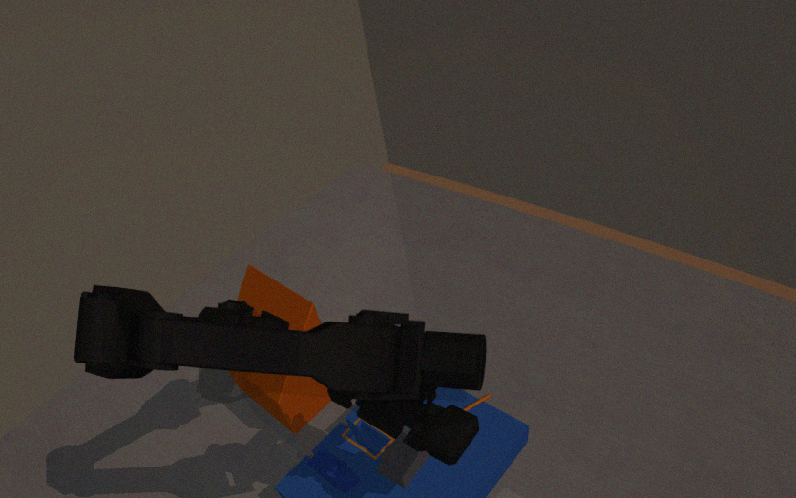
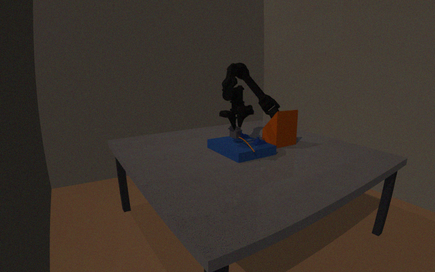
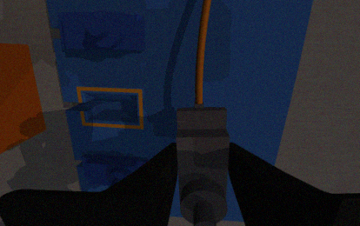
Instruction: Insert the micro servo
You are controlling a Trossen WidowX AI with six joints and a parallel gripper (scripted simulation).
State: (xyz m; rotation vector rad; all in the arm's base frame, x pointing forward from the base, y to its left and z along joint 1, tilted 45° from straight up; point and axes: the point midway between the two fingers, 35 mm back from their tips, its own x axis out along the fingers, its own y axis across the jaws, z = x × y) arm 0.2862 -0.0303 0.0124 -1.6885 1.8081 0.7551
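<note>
The grey micro servo (image 1: pixel 400 465) (image 2: pixel 234 133) (image 3: pixel 203 161) is between the fingers of my gripper (image 2: pixel 236 128) (image 3: pixel 202 149), which is shut on it. It is above the blue deck (image 1: pixel 499 437) (image 2: pixel 221 145) (image 3: pixel 265 87), with its round shaft end toward the wrist camera. Its orange cable (image 1: pixel 478 402) (image 2: pixel 247 144) (image 3: pixel 200 65) runs to the top of the wrist view. The empty pocket's orange outline (image 1: pixel 375 456) (image 3: pixel 140 109) is left of the servo there, its long side about a quarter turn from the servo's. The servo's underside is hidden.
Dark blue servo shapes (image 1: pixel 333 469) (image 2: pixel 258 140) (image 3: pixel 102 32) flank the pocket on the deck. An orange sloped block (image 1: pixel 270 293) (image 2: pixel 286 128) (image 3: pixel 17 96) stands beside the deck, near the arm. The deck rests on a grey table (image 2: pixel 192 186). The arm's shadow darkens the pocket area.
</note>
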